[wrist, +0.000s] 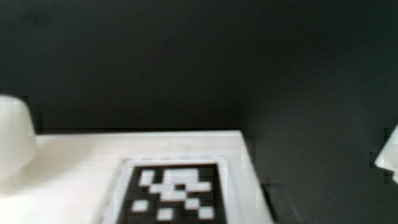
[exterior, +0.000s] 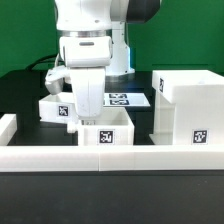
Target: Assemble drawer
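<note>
The large white box-shaped shell (exterior: pixel 186 108) stands at the exterior view's right, with a tag on its front. One small open-top tray (exterior: pixel 106 133) sits at the front centre. The second tray (exterior: pixel 55 108) sits to its left, partly behind my arm. My gripper (exterior: pixel 85 113) hangs low at the front tray's left end, with its fingers at that tray's left wall, and its fingertips are hidden. In the wrist view a white tagged surface (wrist: pixel 178 188) lies close below, blurred. I cannot tell which tray it belongs to. No fingers show clearly there.
The marker board (exterior: pixel 125 98) lies flat behind the front tray. A low white border rail (exterior: pixel 110 160) runs along the front and another rail (exterior: pixel 8 128) stands at the left. The table (wrist: pixel 196 60) is black.
</note>
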